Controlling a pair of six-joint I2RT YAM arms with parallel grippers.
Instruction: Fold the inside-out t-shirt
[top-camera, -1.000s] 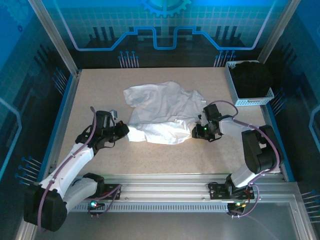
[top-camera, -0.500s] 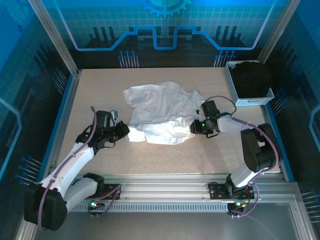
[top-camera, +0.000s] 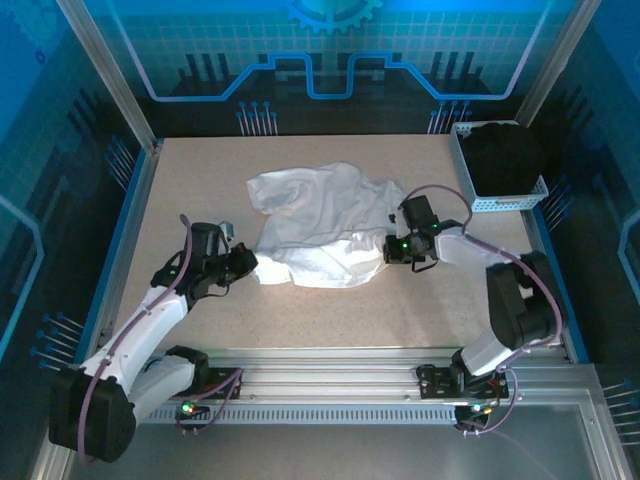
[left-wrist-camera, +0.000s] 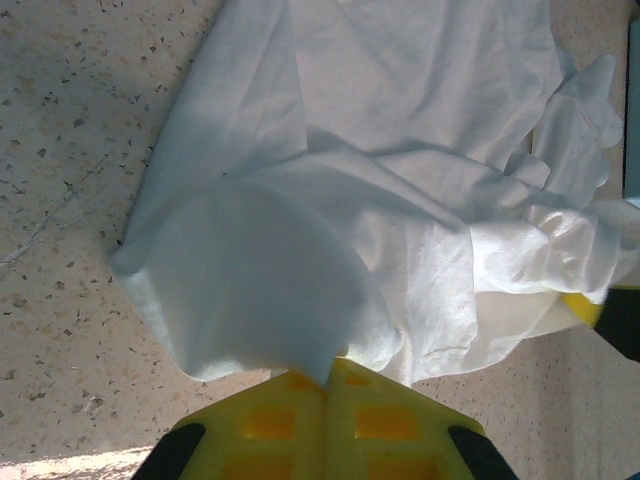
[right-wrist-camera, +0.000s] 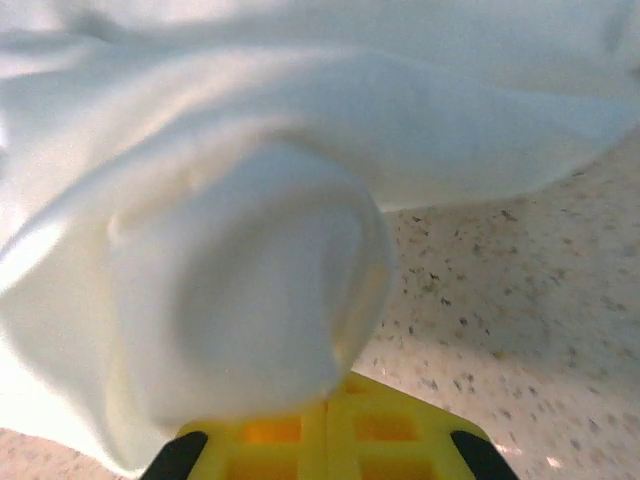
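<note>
Gripping the inside-out t-shirt (top-camera: 320, 215) from both sides.
My left pincer (top-camera: 252, 265) is clenched on its left edge, my right pincer (top-camera: 388, 250) on its right; bare tabletop (top-camera: 350, 315) lies nearer me.

Left arm (top-camera: 150, 315) stretches out from its near-left base, forearm low, and the left gripper (top-camera: 246, 265) points right, yellow jaws pressed together on a fold of the white t-shirt (top-camera: 320, 215). Right arm (top-camera: 515, 300) rises from the near-right base and bends back leftward, with the right gripper (top-camera: 390, 251) clamped flat on the shirt's right edge.
</note>
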